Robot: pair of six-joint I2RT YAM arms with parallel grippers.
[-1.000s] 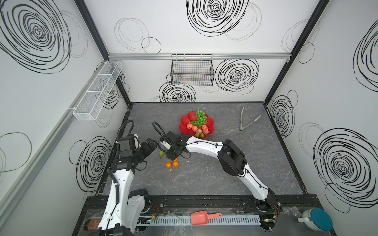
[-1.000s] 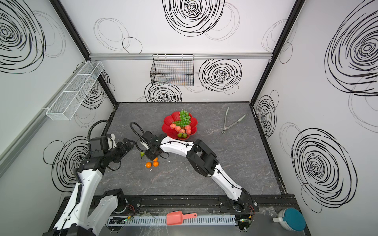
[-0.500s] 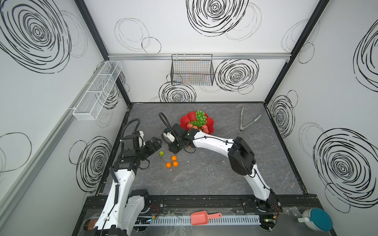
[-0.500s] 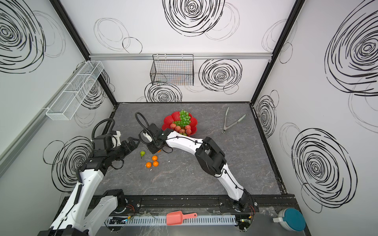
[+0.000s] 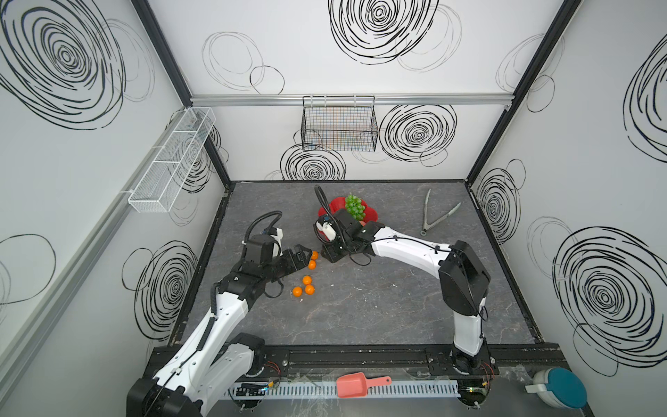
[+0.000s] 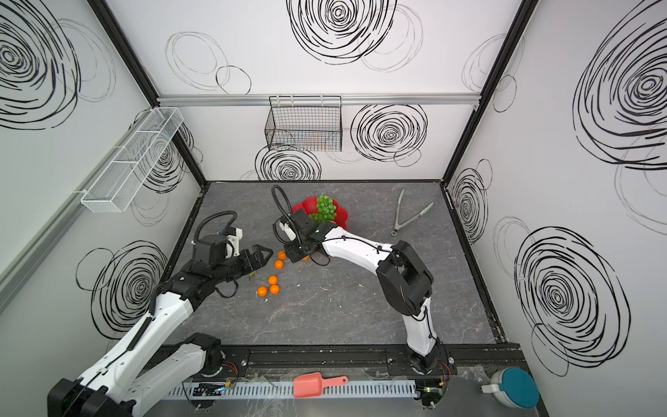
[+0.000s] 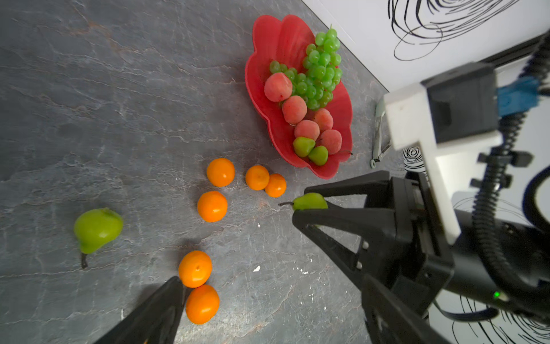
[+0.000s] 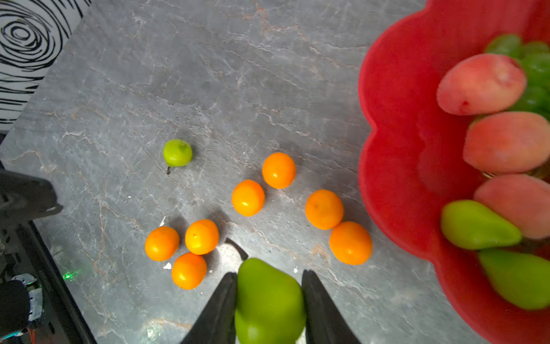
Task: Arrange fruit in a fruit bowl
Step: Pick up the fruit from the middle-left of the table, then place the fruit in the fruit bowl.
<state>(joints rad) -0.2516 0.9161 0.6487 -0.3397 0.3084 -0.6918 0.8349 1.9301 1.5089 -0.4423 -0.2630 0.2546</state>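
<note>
A pear (image 8: 269, 297) was clamped between the right gripper's (image 8: 269, 274) fingers. It was held above the table (image 5: 361, 317) at the bowl's (image 8: 395, 134) 7 o'clock edge, judged to be bound for the two pears (image 7: 311, 150) lodged inside with the peaches (image 7: 294, 109) and grapes (image 7: 320, 70). The left gripper (image 6: 266, 255), jaws spread wide, was poised at the bowl's 8 o'clock beside the tangerines (image 8: 248, 197), probably so that one could be taken next. Seven tangerines and a loose pear (image 8: 177, 152) lay outside the bowl.
</note>
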